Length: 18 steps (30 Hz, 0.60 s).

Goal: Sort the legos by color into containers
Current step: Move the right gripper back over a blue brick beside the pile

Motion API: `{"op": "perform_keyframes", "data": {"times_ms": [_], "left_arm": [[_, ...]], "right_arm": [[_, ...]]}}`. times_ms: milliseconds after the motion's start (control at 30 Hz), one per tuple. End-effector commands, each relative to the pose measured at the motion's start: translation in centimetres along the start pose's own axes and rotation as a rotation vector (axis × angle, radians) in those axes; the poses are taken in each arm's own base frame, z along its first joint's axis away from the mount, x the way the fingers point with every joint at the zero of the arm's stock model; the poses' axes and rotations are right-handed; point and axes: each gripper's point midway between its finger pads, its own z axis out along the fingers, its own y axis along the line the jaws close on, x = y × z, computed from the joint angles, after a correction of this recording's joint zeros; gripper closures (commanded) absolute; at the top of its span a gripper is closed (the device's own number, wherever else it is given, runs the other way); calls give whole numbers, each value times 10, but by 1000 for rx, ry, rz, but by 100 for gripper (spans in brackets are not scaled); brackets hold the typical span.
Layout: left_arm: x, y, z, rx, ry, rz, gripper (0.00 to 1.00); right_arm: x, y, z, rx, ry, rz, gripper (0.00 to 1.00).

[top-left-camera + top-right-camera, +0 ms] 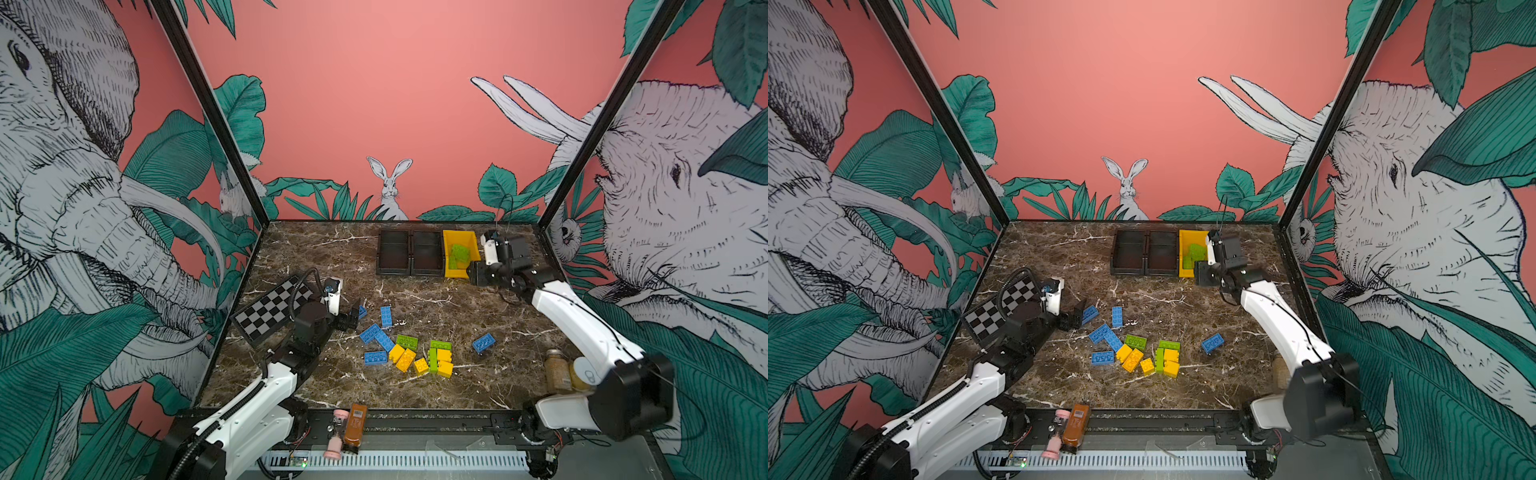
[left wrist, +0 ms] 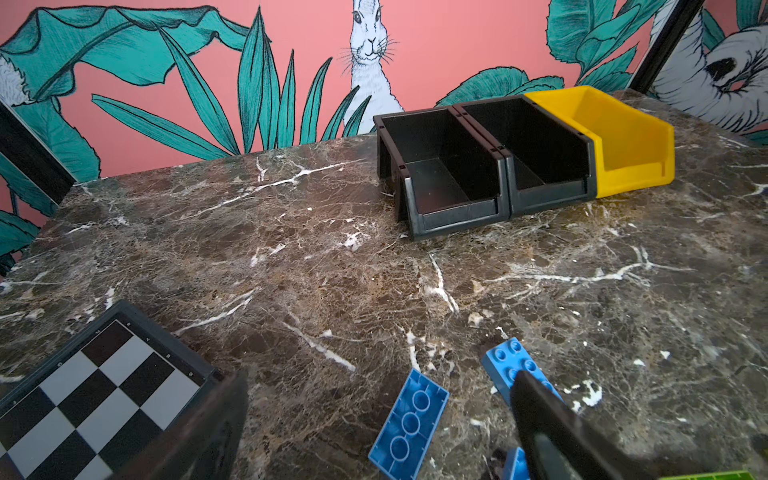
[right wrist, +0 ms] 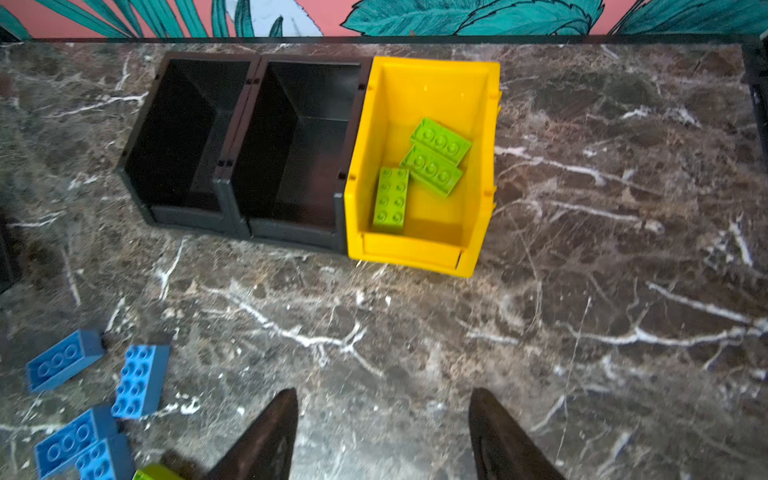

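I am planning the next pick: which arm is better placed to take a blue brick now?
Left, I think. The left hand is open right at a blue brick; the right hand, open and empty, is far back near the yellow bin.

Bright, even overhead light; the yellow bin (image 3: 411, 251) casts a faint shadow (the 2 black bins (image 3: 191, 124) beside it stay murky inside); the right wrist view looks soft.
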Motion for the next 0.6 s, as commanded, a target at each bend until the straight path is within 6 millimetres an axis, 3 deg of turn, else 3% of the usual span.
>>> {"op": "perform_keyframes", "data": {"times_ms": [0, 100, 267, 567], "left_arm": [[-4, -2, 0, 14, -11, -14, 1], [-4, -4, 1, 26, -8, -17, 1], [-4, -5, 1, 29, -9, -19, 1], [-5, -3, -2, 20, -15, -7, 1]], "right_arm": [[75, -13, -14, 94, 163, 95, 35], [108, -15, -29, 112, 199, 145, 35], [138, -19, -37, 124, 232, 203, 34], [170, -20, -8, 134, 328, 214, 32]]}}
